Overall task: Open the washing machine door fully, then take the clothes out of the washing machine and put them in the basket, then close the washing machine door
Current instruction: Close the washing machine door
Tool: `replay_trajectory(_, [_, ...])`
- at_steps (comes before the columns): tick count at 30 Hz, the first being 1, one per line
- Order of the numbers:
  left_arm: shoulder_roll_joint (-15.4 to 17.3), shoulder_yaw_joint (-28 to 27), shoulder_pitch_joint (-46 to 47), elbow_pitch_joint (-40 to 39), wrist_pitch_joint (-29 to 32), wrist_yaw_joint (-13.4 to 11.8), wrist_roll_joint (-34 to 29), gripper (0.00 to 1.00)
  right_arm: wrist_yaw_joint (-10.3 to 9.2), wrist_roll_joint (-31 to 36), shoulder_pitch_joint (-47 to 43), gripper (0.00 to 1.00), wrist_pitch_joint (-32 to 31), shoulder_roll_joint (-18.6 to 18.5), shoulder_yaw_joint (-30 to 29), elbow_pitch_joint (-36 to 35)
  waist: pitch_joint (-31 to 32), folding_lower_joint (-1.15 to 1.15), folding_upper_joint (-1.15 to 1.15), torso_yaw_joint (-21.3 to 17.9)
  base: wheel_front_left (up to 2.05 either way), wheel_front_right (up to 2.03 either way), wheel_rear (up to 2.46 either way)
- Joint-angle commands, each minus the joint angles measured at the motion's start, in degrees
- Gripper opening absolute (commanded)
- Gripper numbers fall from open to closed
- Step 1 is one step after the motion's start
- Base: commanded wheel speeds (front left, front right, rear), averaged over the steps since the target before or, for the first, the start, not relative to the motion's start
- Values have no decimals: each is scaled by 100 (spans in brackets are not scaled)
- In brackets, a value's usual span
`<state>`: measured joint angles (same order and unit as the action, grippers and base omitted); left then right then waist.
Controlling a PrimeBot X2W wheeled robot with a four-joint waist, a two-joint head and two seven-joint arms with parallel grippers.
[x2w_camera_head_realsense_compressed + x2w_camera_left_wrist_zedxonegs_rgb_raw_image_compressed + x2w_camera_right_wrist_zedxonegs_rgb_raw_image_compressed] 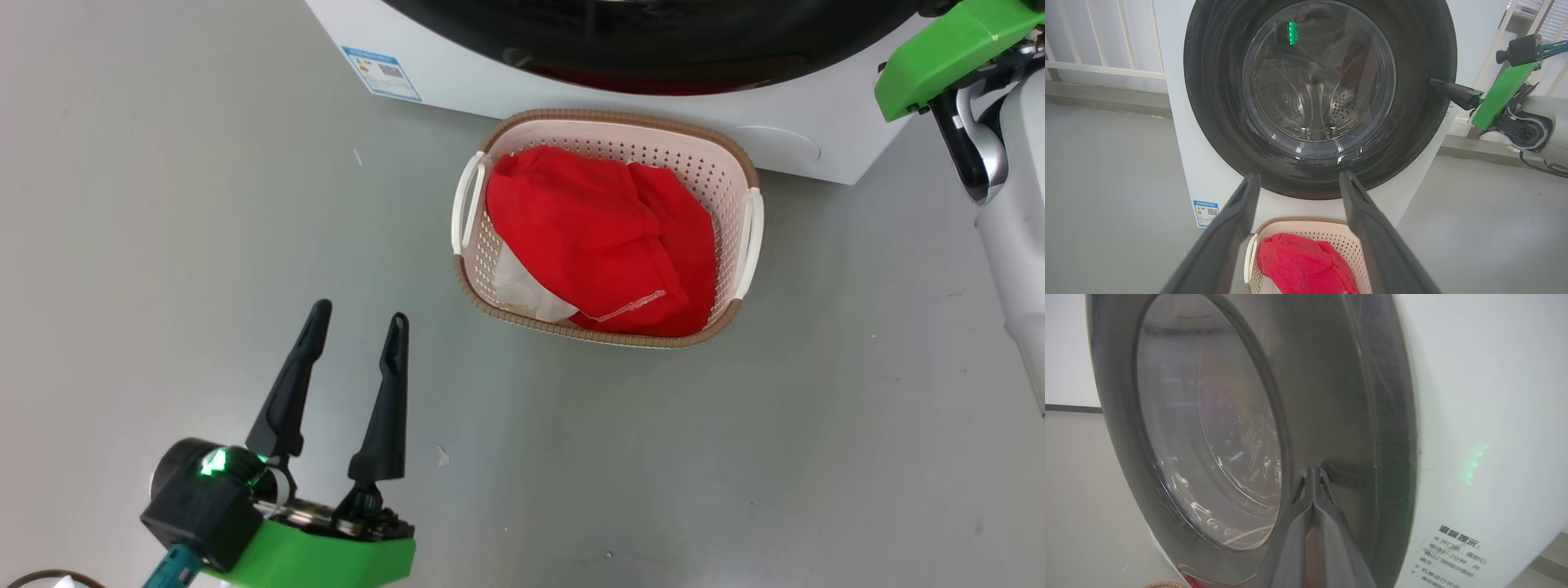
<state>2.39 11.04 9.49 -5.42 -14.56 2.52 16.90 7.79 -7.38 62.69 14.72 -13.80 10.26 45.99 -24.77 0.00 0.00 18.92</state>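
In front of me the white washing machine (1177, 122) stands on the grey floor (163, 204). The washing machine door (1216, 102) lies flush against its front, and the steel drum (1341, 108) shows through the glass. The basket (718, 175) sits on the floor just before the machine, with the red clothes (596, 237) heaped inside it. My left gripper (360, 313) hovers over bare floor near the basket, fingers released and holding nothing. My right gripper (1312, 473) has its fingers clenched together, empty, tips at the door's black rim.

red clothes (596, 237), cream perforated basket (694, 159) w/ brown rim, blk door (1216, 102)
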Motion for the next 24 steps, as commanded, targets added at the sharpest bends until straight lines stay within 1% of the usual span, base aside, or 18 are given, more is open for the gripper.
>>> replay_trajectory(1, [49, -167, 55, -119, -44, -35, 43, 100, -31, 22, 165, 0, 28, 59, -20, -98, 9, 0, 0, -2, 0, 0, 0])
replay_trajectory(12, [49, -201, 19, -75, -44, -56, -3, 100, -31, -94, -97, 0, 28, 231, 62, -145, 179, 0, 0, -171, 0, 0, 0])
replay_trajectory(20, [49, -222, -16, -21, -44, -50, -15, 100, -31, -305, -635, 0, 28, 430, 223, -528, 372, 0, 0, -432, 0, 0, 0])
replay_trajectory(21, [49, -223, -22, -9, -44, -45, -15, 100, -31, -320, -722, 6, 28, 447, 244, -596, 399, 0, 0, -467, 0, 0, 0])
replay_trajectory(24, [49, -241, -39, 21, -44, -31, -23, 100, -31, -357, -998, 17, 28, 490, 318, -812, 478, 0, 0, -573, 0, 0, 0])
